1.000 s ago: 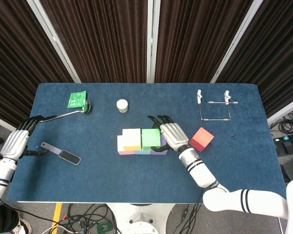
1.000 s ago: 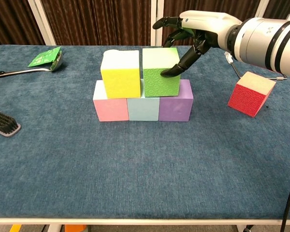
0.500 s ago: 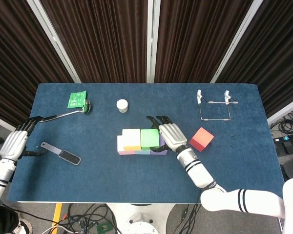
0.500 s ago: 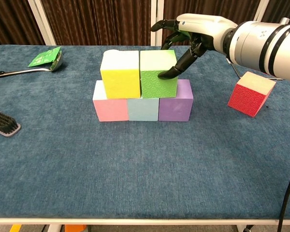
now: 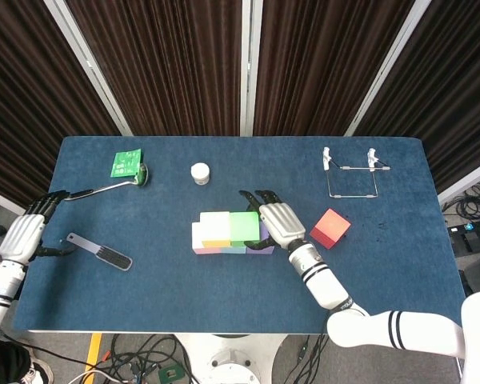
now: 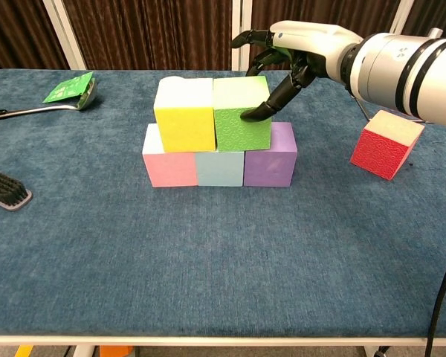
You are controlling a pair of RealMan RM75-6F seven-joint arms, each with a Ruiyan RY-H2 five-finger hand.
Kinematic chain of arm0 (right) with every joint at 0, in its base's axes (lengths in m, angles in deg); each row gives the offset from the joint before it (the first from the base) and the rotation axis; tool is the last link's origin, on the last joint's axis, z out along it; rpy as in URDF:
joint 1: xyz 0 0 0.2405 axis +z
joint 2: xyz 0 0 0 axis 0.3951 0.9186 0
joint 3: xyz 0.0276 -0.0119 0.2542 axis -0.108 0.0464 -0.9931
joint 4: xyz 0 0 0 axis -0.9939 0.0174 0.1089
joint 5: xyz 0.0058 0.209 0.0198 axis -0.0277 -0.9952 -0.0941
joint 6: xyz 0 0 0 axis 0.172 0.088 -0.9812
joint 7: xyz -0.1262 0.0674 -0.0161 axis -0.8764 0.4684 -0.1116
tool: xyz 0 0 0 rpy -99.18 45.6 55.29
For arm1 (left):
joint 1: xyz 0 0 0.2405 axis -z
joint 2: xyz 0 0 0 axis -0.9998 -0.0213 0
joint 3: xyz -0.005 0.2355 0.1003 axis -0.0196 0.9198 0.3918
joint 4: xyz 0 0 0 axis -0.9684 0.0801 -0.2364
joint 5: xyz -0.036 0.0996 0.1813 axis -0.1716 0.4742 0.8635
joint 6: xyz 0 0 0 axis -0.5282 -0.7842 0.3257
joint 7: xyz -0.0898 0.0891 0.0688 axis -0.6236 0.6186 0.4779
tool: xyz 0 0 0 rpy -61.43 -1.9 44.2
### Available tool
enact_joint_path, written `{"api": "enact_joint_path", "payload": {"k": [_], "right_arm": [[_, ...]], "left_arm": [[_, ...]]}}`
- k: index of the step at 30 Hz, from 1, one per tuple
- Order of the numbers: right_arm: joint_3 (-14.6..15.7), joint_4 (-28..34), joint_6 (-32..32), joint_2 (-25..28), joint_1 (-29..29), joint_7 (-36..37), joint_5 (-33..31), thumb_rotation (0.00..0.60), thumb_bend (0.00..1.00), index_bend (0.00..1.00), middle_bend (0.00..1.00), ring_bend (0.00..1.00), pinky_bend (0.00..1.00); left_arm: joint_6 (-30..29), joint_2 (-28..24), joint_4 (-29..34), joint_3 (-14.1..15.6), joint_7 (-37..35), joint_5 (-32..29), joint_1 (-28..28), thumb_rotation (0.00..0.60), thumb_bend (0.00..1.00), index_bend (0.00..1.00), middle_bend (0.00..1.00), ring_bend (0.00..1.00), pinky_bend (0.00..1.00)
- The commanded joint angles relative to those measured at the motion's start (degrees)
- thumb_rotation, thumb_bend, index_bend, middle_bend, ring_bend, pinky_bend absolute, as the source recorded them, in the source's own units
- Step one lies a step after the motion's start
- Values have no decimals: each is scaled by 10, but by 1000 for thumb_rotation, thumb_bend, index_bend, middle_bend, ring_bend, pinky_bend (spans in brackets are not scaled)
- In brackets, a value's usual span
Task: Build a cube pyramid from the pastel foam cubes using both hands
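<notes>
Pink (image 6: 169,165), light blue (image 6: 220,167) and purple (image 6: 270,158) cubes form a row mid-table. On them sit a yellow cube (image 6: 184,113) and a green cube (image 6: 241,115), side by side and touching. My right hand (image 6: 293,48) is at the green cube's right side; its thumb presses the front face and its spread fingers reach behind the top edge. From the head view the same hand (image 5: 278,224) covers the green cube's (image 5: 244,226) right edge. A red cube (image 6: 386,143) lies tilted to the right, apart. My left hand (image 5: 24,236) hovers over the far left table edge, fingers apart, holding nothing.
A spoon with a green packet (image 5: 128,164) lies at the back left, a black brush (image 5: 100,252) near my left hand. A small white jar (image 5: 200,172) stands behind the cubes. A wire rack (image 5: 352,172) stands at the back right.
My right hand has slid the green cube a little to the left, closing the gap to the yellow cube. The left hand has not moved.
</notes>
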Motion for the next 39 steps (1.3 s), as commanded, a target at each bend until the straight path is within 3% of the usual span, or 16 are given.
{"api": "enact_joint_path", "payload": {"k": [1,10,26,31,39], "right_arm": [[0,1,0,1,-1,0,1,600,188,0,473,51,0],[0,1,-6,4,0,2,-4,600,163,0,290,0,0],[-3,15,-10,22,-6,16,9,600,146,0,187,0,0],[-4,19,-31,36,0,18,6,600,127,0,90,0,0],[-2,24,-53,51,7,26,-2,600,117,0,49,0,0]], "left_arm": [[1,0,0,0,0,-1,0,600,57,80,46,5,71],[3,1,-2,-1,-4,-2,1,600,57,80,47,5,71],[1,-1,1,-1,-6,-2,0,600,57,80,46,5,71],[3,-2,4,-1,-3,-2,1,600,58,80,46,5,71],[4,-3,5,0,-3,-3,0,600,58,80,46,5,71]]}}
